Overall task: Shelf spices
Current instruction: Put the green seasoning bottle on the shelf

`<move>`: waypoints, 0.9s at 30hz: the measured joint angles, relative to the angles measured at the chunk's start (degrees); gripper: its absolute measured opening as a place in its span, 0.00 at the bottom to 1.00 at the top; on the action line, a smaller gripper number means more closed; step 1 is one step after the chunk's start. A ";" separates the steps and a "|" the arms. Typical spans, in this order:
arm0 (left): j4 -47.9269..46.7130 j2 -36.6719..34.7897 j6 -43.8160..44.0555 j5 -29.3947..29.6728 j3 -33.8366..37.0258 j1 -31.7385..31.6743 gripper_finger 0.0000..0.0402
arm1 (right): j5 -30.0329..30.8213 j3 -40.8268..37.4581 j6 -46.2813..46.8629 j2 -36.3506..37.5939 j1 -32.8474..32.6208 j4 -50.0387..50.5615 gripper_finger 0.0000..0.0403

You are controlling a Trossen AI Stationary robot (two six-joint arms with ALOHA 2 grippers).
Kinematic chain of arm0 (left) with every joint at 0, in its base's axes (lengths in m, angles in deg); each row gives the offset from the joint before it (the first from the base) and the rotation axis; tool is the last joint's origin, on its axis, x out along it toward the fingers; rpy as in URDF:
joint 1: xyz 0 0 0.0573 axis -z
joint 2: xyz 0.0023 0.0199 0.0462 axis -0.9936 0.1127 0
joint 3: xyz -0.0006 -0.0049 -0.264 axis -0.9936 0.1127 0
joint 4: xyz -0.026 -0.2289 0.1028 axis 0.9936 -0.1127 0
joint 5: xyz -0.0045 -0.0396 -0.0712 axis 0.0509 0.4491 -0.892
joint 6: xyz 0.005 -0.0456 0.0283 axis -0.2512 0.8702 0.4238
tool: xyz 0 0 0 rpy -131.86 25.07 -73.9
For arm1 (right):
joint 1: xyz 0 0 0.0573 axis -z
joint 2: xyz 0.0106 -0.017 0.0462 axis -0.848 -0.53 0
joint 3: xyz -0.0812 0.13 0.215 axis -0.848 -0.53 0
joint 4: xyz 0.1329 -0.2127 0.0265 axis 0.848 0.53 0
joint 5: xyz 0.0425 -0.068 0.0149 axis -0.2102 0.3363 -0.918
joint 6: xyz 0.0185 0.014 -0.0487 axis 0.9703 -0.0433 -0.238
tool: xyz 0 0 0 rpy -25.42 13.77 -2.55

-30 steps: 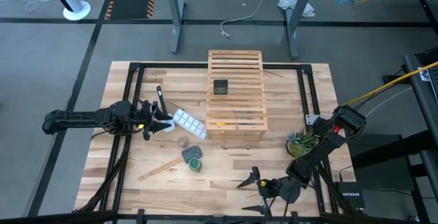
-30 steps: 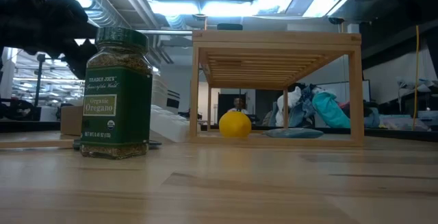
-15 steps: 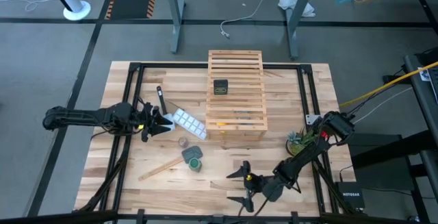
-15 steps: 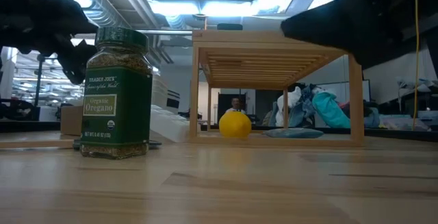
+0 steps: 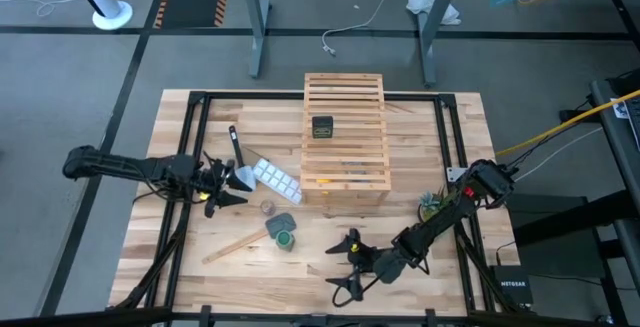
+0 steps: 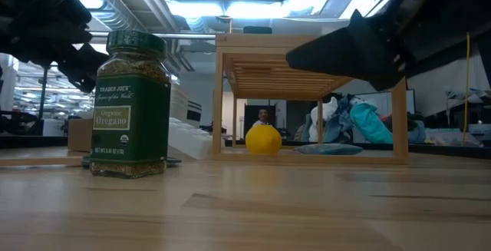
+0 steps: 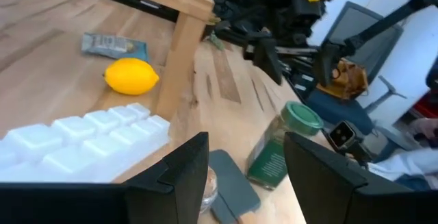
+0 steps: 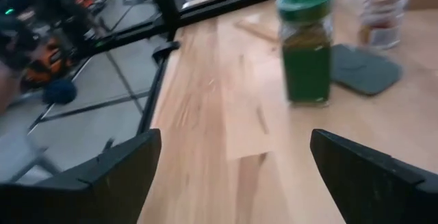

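The green-lidded jar [image 5: 284, 235] stands upright on the tabletop, large in the low view [image 6: 130, 105]. The tiny clear jar [image 5: 267, 208] stands just beyond it. The dark boxy jar [image 5: 322, 127] sits on top of the wooden slatted shelf [image 5: 345, 137]. My right gripper [image 5: 340, 262] is open, near the table's near edge, to the right of the green jar [image 8: 306, 46] and pointing at it. My left gripper [image 5: 228, 185] is open, to the left of the ice-cube tray, facing the green jar [image 7: 280, 145] and the partly hidden clear jar [image 7: 209, 183].
A white ice-cube tray [image 5: 275, 179] and a flat grey pad [image 5: 280, 224] lie beside the jars. A wooden stick [image 5: 232, 247] lies near the left, a black tool [image 5: 235, 145] farther back. A lemon [image 6: 263, 139] sits under the shelf. A small plant [image 5: 438, 205] stands at the right.
My right gripper has moved along the near edge toward the table's left, closing on the green jar, and stays open. My left gripper has drifted a little toward the near edge. The jars have not moved.
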 joint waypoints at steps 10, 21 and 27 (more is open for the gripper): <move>0.06 0.09 -0.47 0.28 0.01 8.36 0.45 | 6.47 2.19 -0.48 -2.88 -0.04 0.07 0.95; 3.76 9.54 0.57 12.60 0.07 19.12 0.45 | 15.50 14.04 -5.19 -12.87 0.43 4.00 0.95; 16.90 20.06 -3.31 14.79 0.07 21.37 0.45 | 16.41 18.04 -5.05 -15.30 2.76 7.06 0.95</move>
